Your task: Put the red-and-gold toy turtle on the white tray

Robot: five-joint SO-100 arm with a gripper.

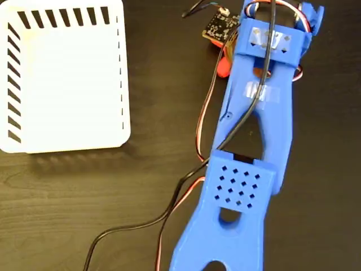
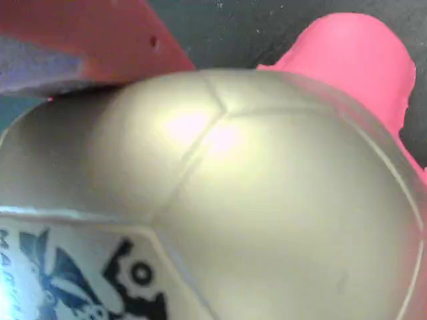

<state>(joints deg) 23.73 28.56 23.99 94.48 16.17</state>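
1 tool finger touches the turtle's gold shell.

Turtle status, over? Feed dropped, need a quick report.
Tool over turtle, jaw state unreadable. Gold shell fills wrist view, red finger against it. White tray empty, far left in fixed view. Dark table between, clear.

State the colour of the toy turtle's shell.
Shiny gold, with a black printed logo near its edge. The turtle's shell shows best in the wrist view.

Tray at upper left of table, arm well right of tray, turtle tucked under arm's far end, apart from tray.
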